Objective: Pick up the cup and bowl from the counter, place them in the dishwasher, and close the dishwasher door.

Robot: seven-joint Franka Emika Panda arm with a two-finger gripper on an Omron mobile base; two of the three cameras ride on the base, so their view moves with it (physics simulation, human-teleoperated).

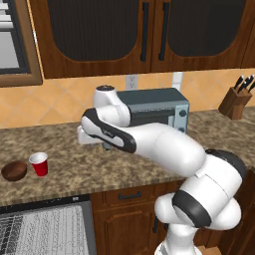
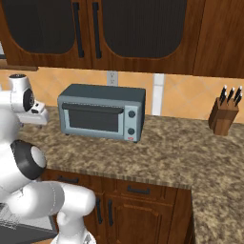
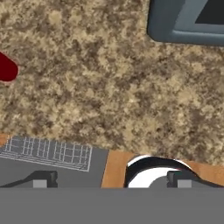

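The end effector (image 3: 111, 180) hangs over the bare granite surface (image 3: 109, 96) with its two dark tips spread wide and nothing between them. It looks straight down, with the near edge of the surface and a strip of wire rack below that edge. In the left base view the hand sits in front of the grey-blue toaster oven (image 1: 154, 107), well to the right of the things it has to fetch.

The cup (image 1: 39, 164) stands upright on the surface, red with a white rim, and the bowl (image 1: 14, 170) rests just beside it on its left (whether the two touch is hard to tell). Below them the dishwasher (image 1: 42, 226) stands open, its pale wire rack showing with nothing in it that can be seen.

As a judgement, the task is at its very start: neither piece has been lifted, both placements are still to come, and the door has yet to be closed. The arm probably needs to swing left toward the cup first.
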